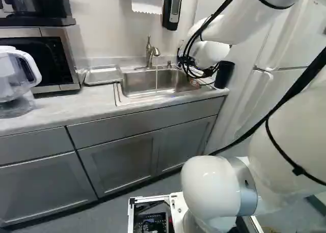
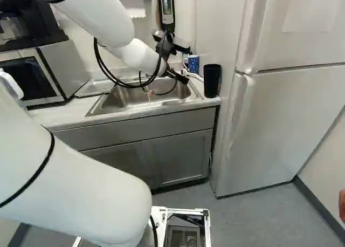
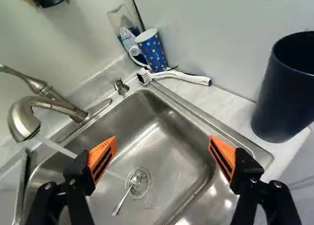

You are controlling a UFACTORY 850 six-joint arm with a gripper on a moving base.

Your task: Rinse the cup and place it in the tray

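In the right base view my gripper (image 2: 183, 64) is over the sink's right part. In the wrist view the gripper (image 3: 163, 154) stands open above the basin (image 3: 162, 129), nothing between its fingers. A tall dark cup (image 3: 287, 87) stands upright on the counter beyond one finger, right of the sink in the right base view (image 2: 212, 80). A blue dotted cup (image 3: 152, 50) is in the back corner by the wall. Water (image 3: 61, 149) runs from the faucet (image 3: 22, 119) into the basin. The metal tray (image 1: 103, 76) lies left of the sink.
A spoon (image 3: 121, 201) lies by the drain. A white brush (image 3: 179, 76) rests behind the sink, near a clear container (image 3: 122, 21). A microwave (image 1: 53, 57) and a pitcher (image 1: 15, 75) stand on the left counter; a fridge (image 2: 285, 112) is at the right.
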